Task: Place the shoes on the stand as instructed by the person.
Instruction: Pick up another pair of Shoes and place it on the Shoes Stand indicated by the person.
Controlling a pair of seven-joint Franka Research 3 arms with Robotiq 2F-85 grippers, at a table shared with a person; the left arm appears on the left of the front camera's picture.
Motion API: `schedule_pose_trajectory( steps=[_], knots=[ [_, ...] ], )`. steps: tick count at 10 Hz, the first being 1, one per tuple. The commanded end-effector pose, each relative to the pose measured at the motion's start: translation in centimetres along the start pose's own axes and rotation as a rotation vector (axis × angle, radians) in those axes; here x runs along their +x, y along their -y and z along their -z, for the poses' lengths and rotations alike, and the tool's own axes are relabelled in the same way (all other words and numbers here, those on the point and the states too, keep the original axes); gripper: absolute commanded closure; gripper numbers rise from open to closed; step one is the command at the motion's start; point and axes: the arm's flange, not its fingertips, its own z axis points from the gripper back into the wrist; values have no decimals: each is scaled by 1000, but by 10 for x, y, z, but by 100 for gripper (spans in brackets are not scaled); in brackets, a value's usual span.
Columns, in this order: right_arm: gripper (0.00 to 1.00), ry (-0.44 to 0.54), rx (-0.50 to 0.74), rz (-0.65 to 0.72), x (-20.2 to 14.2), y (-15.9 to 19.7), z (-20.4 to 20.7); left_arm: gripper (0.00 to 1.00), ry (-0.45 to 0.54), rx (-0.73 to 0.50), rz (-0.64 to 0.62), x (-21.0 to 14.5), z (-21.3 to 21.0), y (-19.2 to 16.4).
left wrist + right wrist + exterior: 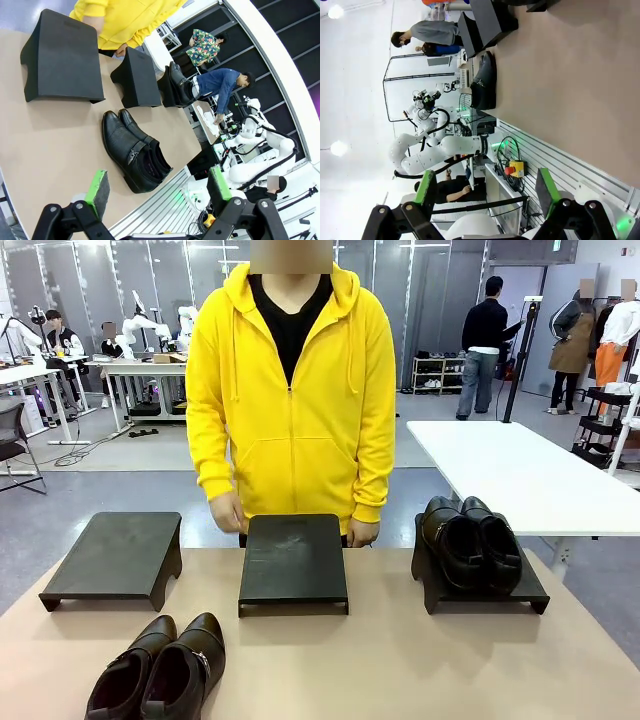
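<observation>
One pair of dark leather shoes (160, 670) lies on the tan table at the near left, toes toward the person; the left wrist view shows this pair (134, 150) beyond my open left gripper (159, 186). Another pair of black shoes (470, 540) rests on the right black stand (530, 592). The middle stand (293, 560) and left stand (115, 555) are bare. The person (292, 390) in a yellow hoodie stands at the far edge, both hands low behind the middle stand. My right gripper (485, 189) is open, off the table's near edge, with one shoe (485, 82) far ahead.
A white table (520, 470) stands behind at the right. Other people and robot arms are far off in the room. The tan table (400, 660) has bare room in front of the stands at the middle and right.
</observation>
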Motion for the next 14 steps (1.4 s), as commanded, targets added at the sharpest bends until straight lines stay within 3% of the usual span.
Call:
schedule_pose_trajectory(
  steps=[1,14],
  knots=[
    [0,2,-17,-8,-4,-1,3,0,4,-4,4,0,-1,0],
    [0,2,-17,-8,-4,-1,3,0,4,-4,4,0,-1,0]
  ],
)
